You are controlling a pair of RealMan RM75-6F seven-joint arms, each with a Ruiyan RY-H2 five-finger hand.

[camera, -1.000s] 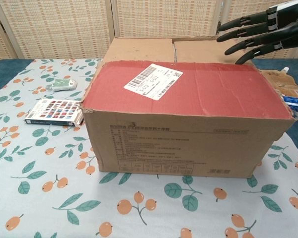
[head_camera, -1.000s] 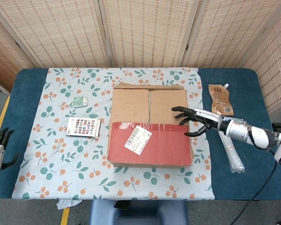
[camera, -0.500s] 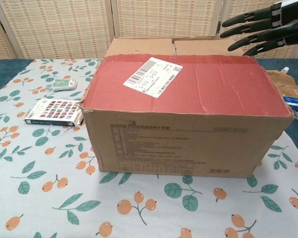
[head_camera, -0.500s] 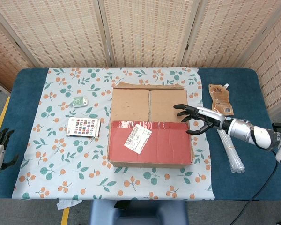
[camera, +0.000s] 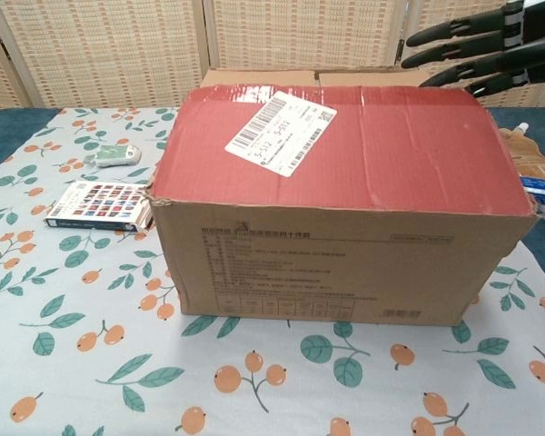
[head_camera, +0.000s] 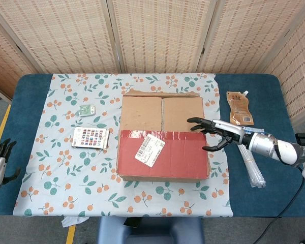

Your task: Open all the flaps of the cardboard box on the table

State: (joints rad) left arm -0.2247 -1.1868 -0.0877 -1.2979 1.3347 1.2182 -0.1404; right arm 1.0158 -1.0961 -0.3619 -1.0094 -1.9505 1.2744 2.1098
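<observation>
Box [head_camera: 162, 137] sits beside right hand [head_camera: 216, 133], its fingers spread, lifting the red flap.

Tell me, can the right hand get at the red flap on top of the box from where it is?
Yes. The right hand is already lifting the right end of the red flap, fingers spread, and nothing stands between them.

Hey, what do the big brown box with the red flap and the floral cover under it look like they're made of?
The brown box with the red flap looks like corrugated cardboard: matte brown walls, a frayed corner, crease lines. Its red flap appears coated or printed red, slightly smoother, with a white paper barcode label stuck on. The floral cover seems a thin fabric or plastic sheet; which one is unclear.
</observation>
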